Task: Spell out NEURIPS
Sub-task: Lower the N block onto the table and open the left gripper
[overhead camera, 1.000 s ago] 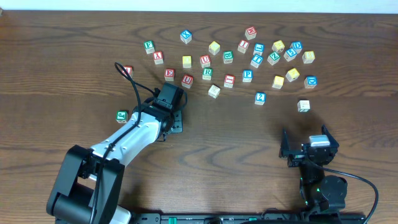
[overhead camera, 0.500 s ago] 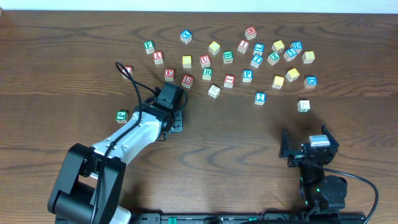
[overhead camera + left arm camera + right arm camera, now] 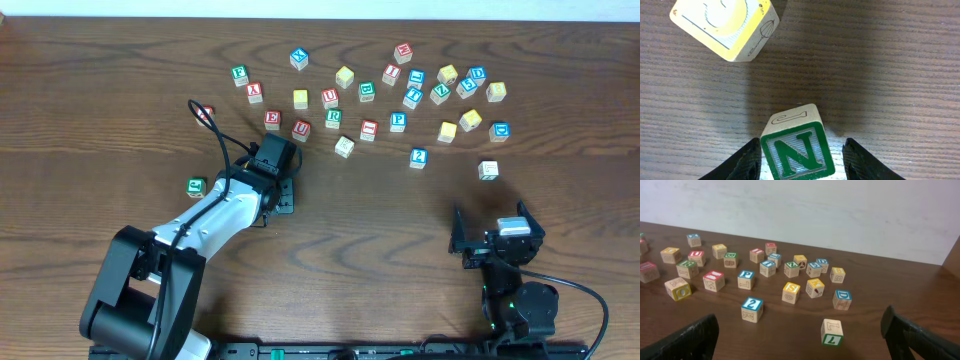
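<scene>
A green N block (image 3: pixel 797 150) sits on the wood table between my left gripper's (image 3: pixel 802 160) fingers. The left finger is against the block and the right finger stands a little off it, so the jaws are open around it. In the overhead view the left gripper (image 3: pixel 280 190) is left of centre and hides the N block. Other letter blocks lie along the far side: a red E (image 3: pixel 272 119), a green R (image 3: pixel 333 117) and a blue P (image 3: pixel 398 121). My right gripper (image 3: pixel 495 240) is open and empty at the front right, fingers wide in its wrist view (image 3: pixel 805 345).
A yellow-faced block (image 3: pixel 722 25) lies just beyond the N block. A lone green block (image 3: pixel 196 186) sits left of the left arm. A green 7 block (image 3: pixel 832 331) and a blue 2 block (image 3: pixel 752 309) are the nearest to the right gripper. A white wall stands behind the table.
The left arm has shifted very slightly. No block has moved and the right arm is still.
</scene>
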Tool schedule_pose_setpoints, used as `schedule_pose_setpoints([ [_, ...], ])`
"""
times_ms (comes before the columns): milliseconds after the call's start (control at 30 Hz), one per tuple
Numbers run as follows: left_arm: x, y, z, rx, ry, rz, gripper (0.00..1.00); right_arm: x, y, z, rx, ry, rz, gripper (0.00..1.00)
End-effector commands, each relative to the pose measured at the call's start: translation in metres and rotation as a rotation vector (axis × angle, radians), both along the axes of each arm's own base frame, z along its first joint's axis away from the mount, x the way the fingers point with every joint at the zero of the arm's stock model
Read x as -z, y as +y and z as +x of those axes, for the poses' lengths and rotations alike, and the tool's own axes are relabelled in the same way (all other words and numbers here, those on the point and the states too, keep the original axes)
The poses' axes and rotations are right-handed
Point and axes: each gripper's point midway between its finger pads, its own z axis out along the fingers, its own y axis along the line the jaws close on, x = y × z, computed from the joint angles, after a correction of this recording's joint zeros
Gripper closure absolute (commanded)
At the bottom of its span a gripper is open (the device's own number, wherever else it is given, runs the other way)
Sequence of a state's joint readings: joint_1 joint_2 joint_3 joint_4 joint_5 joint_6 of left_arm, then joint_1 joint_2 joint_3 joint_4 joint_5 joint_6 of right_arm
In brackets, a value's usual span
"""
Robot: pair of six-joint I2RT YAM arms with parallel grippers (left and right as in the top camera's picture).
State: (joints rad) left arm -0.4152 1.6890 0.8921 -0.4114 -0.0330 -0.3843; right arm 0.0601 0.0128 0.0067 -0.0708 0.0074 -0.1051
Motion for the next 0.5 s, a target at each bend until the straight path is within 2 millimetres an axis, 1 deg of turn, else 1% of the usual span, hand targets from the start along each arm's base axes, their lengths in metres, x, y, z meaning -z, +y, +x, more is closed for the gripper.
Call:
schedule_pose_setpoints([
  [0, 0.0006, 0.0034, -0.0015, 0.006, 0.0, 0.021, 0.47, 0.0011, -0.0023, -0.0001, 0.011, 0.004, 0.014, 0.01],
  [100, -0.0001, 0.0033, -0.0011, 0.01, -0.002, 0.021, 0.47, 0.0011, -0.0022, -0.0001, 0.01, 0.004, 0.015, 0.01],
  [200, -0.0002, 0.0032, -0.001, 0.01, -0.002, 0.021, 0.43, 0.001, -0.0023, -0.0001, 0.011, 0.003, 0.015, 0.01],
  [367, -0.0028, 0.0022, 0.0014, 0.01, -0.008, 0.019, 0.43, 0.0011, -0.0022, -0.0001, 0.01, 0.004, 0.014, 0.01],
  [467, -0.0088, 0.0019, 0.0044, 0.008, -0.017, 0.02, 0.42, 0.0011, -0.0023, -0.0001, 0.011, 0.004, 0.015, 0.01],
])
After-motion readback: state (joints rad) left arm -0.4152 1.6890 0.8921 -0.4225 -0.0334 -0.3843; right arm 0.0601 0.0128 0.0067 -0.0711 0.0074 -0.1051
